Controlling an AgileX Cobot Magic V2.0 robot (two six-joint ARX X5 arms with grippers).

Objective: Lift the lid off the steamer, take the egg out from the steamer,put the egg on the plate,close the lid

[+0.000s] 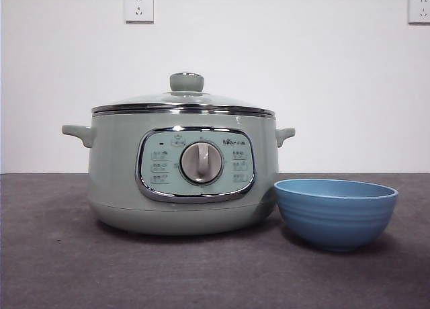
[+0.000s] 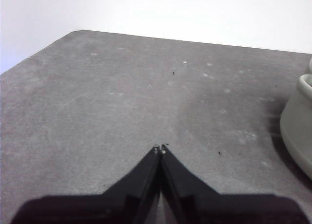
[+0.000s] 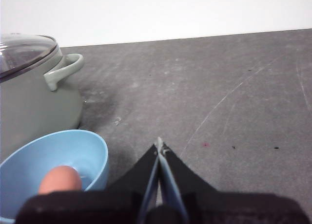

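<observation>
The left gripper (image 2: 160,149) hangs over the grey table (image 2: 122,102), its two black jaws pressed together at the tips. Well apart from those tips, a slice of the steamer (image 2: 298,131) stands on the table, one pale handle showing.

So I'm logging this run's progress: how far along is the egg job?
It looks finished. The egg lies in the plate, seen only in the right wrist view. The lid sits closed on the steamer. Nothing is in hand: the left end effector and right end effector are both shut on nothing, over bare table apart from the pot and the plate. Nothing visible is left to do.
</observation>
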